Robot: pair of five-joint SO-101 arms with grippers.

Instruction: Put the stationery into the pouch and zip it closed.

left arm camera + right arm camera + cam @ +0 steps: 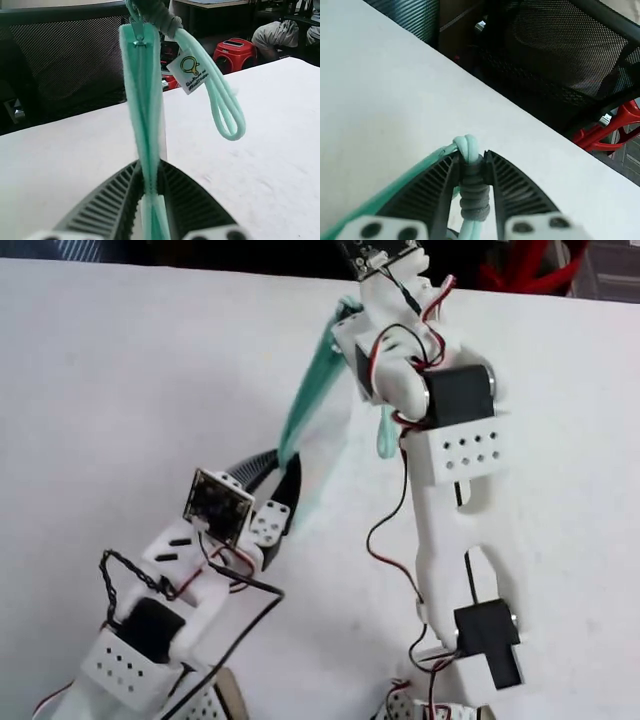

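A mint-green pouch [305, 405] hangs above the table, stretched edge-on between the two grippers. My left gripper [281, 476] is shut on its near end, and the left wrist view shows the pouch [145, 100] pinched between the ribbed fingers [107, 205], with the zip slider [137, 36] at the far top end. My right gripper [347, 318] is shut on the grey-wrapped cord [470, 175] at the pouch's far end. A green wrist loop [226, 112] and a white tag [189, 73] dangle from that end.
The white table [130, 370] spreads out beneath both arms. Its far edge runs past a black mesh chair [555, 55] and a red stool [232, 50]. Loose red and black wires [385, 540] hang along the right arm.
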